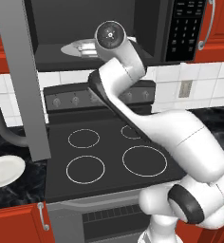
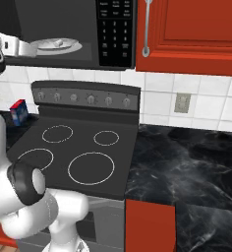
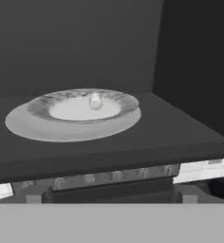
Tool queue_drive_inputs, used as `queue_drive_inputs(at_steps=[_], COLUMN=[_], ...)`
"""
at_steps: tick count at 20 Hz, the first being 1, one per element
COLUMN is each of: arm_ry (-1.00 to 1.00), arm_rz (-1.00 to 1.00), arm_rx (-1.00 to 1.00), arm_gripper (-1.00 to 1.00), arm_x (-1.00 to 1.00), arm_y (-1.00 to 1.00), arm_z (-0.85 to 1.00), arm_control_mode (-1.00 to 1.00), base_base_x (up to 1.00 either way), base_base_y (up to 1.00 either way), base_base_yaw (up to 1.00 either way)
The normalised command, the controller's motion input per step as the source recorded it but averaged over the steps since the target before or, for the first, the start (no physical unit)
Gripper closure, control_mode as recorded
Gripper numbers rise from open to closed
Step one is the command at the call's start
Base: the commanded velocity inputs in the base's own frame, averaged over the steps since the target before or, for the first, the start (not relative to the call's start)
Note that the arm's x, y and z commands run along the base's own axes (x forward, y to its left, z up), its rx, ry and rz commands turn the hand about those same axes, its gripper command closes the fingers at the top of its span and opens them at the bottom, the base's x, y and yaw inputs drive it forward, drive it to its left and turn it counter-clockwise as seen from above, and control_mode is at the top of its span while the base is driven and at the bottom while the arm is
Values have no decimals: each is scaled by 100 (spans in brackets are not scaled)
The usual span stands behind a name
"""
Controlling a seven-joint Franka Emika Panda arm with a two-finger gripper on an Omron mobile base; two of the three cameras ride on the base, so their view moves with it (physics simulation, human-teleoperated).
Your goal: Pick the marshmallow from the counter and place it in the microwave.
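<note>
The marshmallow (image 3: 95, 101), a tiny white block, lies in the middle of a round plate (image 3: 71, 126) on the floor of the microwave (image 1: 147, 28) cavity. From the right base view the same plate (image 2: 64, 47) sits left of the keypad (image 2: 115, 32). My gripper (image 1: 88, 47) hovers at the cavity mouth, just in front of the plate and apart from the marshmallow. Nothing is between its fingers and it looks open. The microwave door (image 1: 26, 80) hangs swung open at the left. The black marble counter (image 2: 187, 162) stretches to the right of the stove.
The black stovetop (image 1: 109, 156) with white rings lies under the arm. A white plate (image 1: 4, 170) rests on the counter at the left. A small blue and red box (image 2: 18, 112) stands by the stove's back left. Red cabinets (image 2: 196, 34) hang at the right.
</note>
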Motion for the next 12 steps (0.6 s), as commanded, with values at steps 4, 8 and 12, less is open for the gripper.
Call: queue_drive_inputs(at_steps=[4,8,12], arm_ry=[-2,11,9], arm_rz=[-8,-6,-4], arm_rx=[5,0,0], arm_gripper=[-100,-100,-100], arm_x=[-100,-100,-100], arm_y=[-31,-25,-12], arm_z=[-27,-79,-93], arm_control_mode=[-100,-100,-100], base_base_x=[0,0,0], base_base_y=[0,0,0], base_base_yaw=[0,0,0])
